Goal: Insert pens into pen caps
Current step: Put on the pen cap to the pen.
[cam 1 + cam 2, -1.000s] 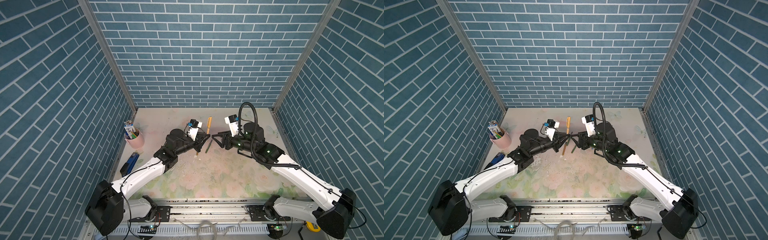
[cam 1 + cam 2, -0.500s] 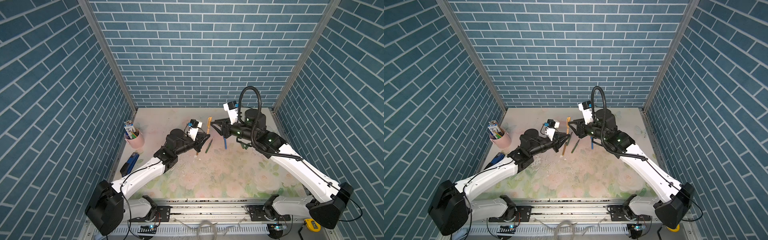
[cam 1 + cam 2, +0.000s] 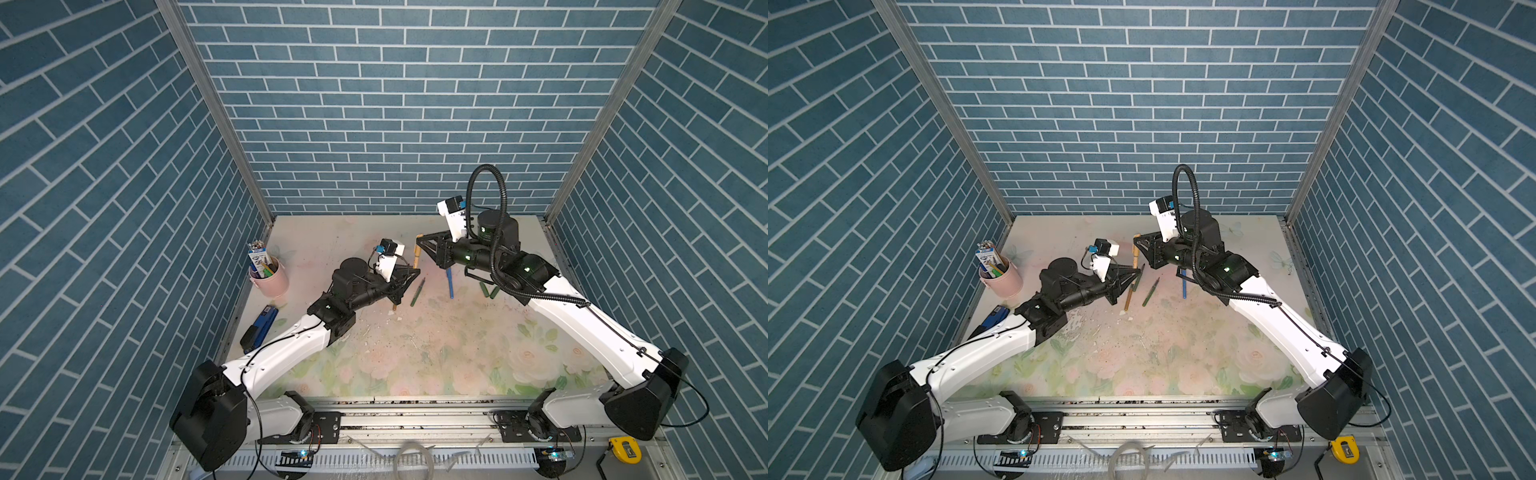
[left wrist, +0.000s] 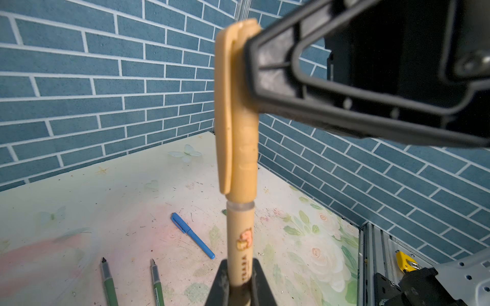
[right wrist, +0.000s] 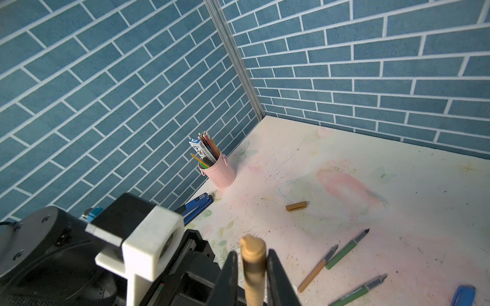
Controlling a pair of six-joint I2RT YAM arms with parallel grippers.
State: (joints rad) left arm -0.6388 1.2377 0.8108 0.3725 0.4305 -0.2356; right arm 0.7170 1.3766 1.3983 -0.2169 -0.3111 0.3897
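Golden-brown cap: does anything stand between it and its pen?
Nothing visible does. The golden-brown cap, pinched in the right fingers, already sits over the tip of the pen held by the left fingers.

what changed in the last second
The right gripper swung from beside the left gripper toward the back wall and closed on the golden-brown cap atop the golden-brown pen. The left gripper stayed shut on that pen, holding it upright; the green pen on the table has not moved.
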